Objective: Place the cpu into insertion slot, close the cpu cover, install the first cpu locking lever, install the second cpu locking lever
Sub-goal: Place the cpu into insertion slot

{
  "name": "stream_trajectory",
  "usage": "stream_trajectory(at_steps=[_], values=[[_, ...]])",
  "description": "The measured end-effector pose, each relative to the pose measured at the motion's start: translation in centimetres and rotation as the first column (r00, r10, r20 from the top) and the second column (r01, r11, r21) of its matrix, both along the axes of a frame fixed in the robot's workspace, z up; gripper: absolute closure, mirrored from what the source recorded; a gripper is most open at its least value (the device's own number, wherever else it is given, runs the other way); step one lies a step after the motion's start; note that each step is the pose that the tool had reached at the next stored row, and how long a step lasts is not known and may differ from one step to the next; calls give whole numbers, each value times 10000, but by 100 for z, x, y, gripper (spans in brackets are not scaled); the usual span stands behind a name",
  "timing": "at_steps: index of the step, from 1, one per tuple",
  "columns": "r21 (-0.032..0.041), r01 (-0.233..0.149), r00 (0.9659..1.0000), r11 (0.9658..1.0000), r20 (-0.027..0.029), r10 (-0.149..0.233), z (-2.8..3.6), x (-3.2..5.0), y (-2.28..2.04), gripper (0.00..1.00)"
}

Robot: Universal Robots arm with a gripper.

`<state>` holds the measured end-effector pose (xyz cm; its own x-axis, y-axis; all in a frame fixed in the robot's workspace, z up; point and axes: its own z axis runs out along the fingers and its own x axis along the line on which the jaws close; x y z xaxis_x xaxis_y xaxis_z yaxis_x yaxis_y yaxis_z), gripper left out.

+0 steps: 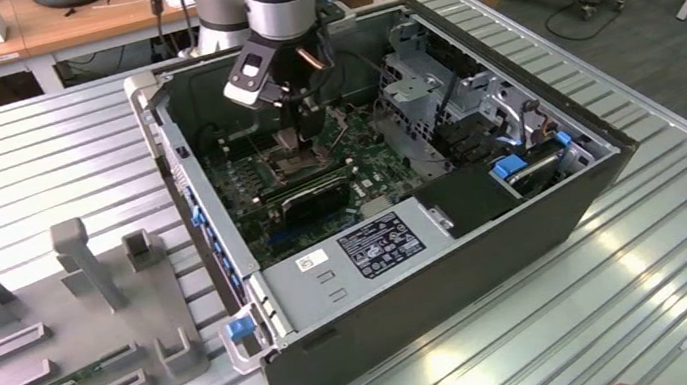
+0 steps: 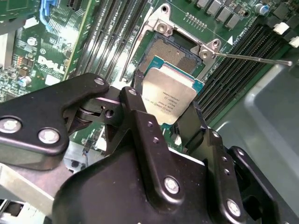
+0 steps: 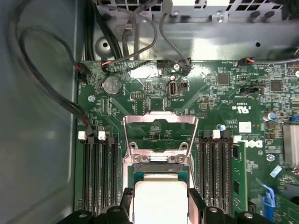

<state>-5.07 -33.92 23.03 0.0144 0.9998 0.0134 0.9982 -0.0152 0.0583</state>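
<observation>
Because the socket (image 2: 173, 46) lay bare, with its grey field of contacts uncovered, the gripper (image 2: 167, 116) held the chip (image 2: 170, 93) above it rather than on it. The black fingers (image 2: 140, 116) were clamped on two opposite edges of the chip, leaving the silver top and the green border free. That grip looked chosen so that nothing pressed on the underside. In the second wrist view the chip hung tilted and offset from the socket, overlapping only its nearer edge, so I judged it not yet seated. In the first wrist view the chip (image 3: 161, 198) sat between the fingers with its green border just short of the socket's hinge side.

The cover frame (image 3: 160, 121) was swung open on its hinge and lay back over the green board (image 3: 210, 107), which kept the way down to the socket clear. A thin metal lever (image 2: 252, 58) stuck out sideways from one socket corner, released and well away from its catch. Whether the other lever was free I could not tell. Long black memory slots (image 3: 98, 172) ran along both sides of the socket, leaving the fingers a narrow lane.

In the exterior view the gripper (image 1: 296, 144) reached down into the open computer case (image 1: 485, 233) near the upper middle of the frame. A grey parts tray (image 1: 80, 330) rested on the ribbed table (image 1: 680, 287) at the lower left of that frame, well apart from the work.
</observation>
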Motion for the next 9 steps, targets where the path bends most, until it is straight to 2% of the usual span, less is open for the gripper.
stream_trajectory(at_steps=[9], values=[[-52, -1, 10000, 10000, -15, 1, -151, -8, 2, 46]])
